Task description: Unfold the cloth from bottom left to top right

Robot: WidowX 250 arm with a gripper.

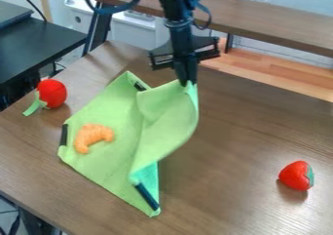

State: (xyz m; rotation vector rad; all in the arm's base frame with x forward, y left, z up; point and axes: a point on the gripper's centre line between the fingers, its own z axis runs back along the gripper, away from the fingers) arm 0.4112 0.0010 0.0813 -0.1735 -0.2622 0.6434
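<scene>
Lab or workshop, by looks: robot arm (pixel 177 22) over wooden table (pixel 247 127), loose cables, black desk (pixel 32 46) beside.

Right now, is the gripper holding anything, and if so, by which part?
The gripper holds the green cloth by a raised edge, near a corner, lifted off the table.

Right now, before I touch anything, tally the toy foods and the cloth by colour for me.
Red: 2, the round toy at the left and the strawberry at the right
Orange: 1, the croissant
Green: 1, the cloth
Total: 4
</scene>
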